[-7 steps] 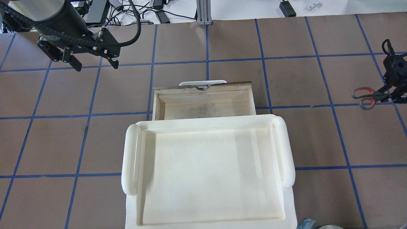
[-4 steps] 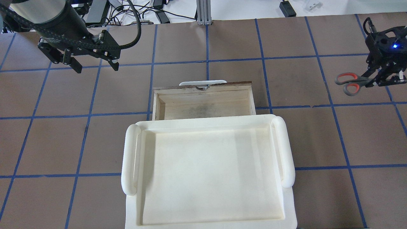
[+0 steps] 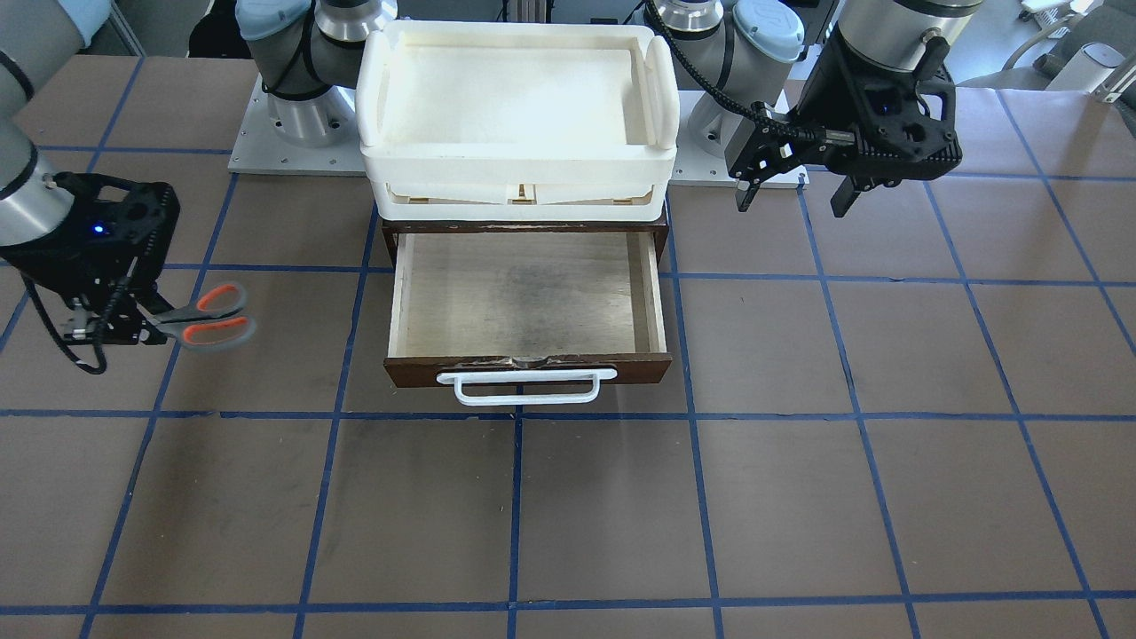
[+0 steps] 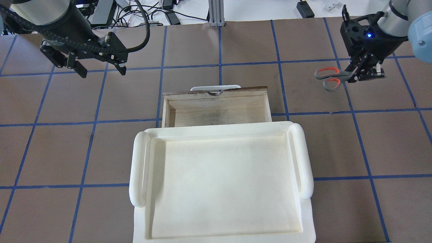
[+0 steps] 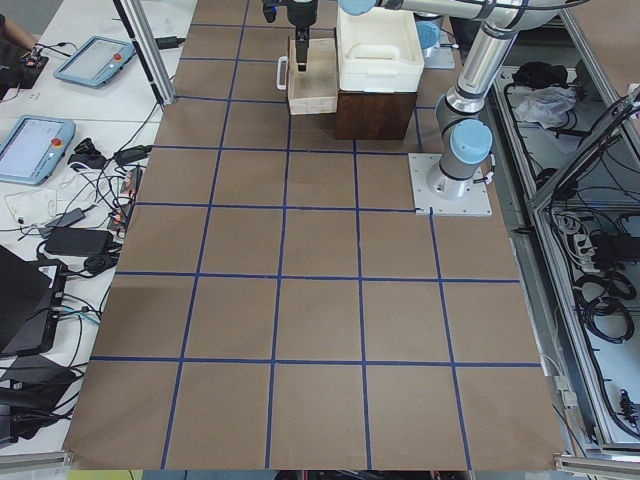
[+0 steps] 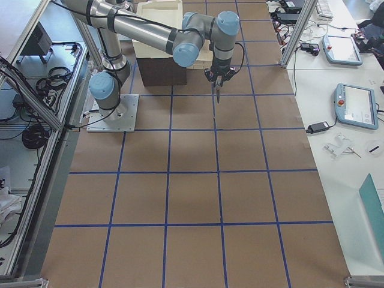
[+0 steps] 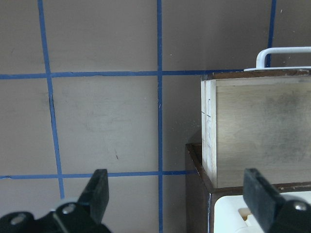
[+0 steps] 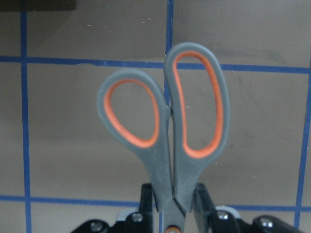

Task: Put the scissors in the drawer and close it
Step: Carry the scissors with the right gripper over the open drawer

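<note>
The scissors, grey handles lined in orange-red, hang in the air right of the drawer, held by the blades in my shut right gripper, handles pointing toward the drawer. They also show in the front view and the right wrist view. The drawer is pulled open and empty, with a pale interior, a dark front panel and a white bar handle. My left gripper is open and empty above the table, left of and beyond the drawer.
A white plastic tray sits on top of the dark cabinet that holds the drawer. The brown table has a blue tape grid. Cables and power bricks lie past the far edge.
My right gripper has carried the scissors up and to the left in the overhead view, closer to the drawer. The left arm has hardly moved.
</note>
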You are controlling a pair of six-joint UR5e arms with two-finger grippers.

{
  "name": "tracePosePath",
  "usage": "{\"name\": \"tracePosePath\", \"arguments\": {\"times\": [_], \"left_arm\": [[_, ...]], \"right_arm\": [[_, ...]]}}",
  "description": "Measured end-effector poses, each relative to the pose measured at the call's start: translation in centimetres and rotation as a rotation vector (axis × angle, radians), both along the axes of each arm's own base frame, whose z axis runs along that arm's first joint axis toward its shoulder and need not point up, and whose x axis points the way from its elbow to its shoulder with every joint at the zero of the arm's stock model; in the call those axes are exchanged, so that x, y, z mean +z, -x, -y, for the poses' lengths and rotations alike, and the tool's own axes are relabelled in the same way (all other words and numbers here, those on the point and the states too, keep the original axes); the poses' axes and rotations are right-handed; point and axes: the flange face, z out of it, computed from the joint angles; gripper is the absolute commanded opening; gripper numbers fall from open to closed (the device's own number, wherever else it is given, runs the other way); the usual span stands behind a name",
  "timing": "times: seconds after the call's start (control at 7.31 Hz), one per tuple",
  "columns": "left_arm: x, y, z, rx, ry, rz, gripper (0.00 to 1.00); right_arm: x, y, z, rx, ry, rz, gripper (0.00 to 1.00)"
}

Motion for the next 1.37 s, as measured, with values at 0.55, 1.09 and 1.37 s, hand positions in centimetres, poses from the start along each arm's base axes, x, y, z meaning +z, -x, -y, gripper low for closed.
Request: {"name": "tracePosePath", "arguments": {"times": [0.55, 1.09, 1.37], "left_arm": [[0.0, 0.0, 0.0, 0.0, 0.0, 0.0, 1.0], [0.0, 0.0, 0.0, 0.0, 0.0, 0.0, 1.0], [0.0, 0.0, 0.0, 0.0, 0.0, 0.0, 1.0]], "right_arm": [[0.9, -14.7, -1.9, -0.045, 0.016, 0.005, 0.18], [0.5, -25.5, -4.7, 0.019, 0.009, 0.006, 0.17], [-1.0, -29.1, -5.8, 0.047, -0.017, 0.0, 0.14]]}}
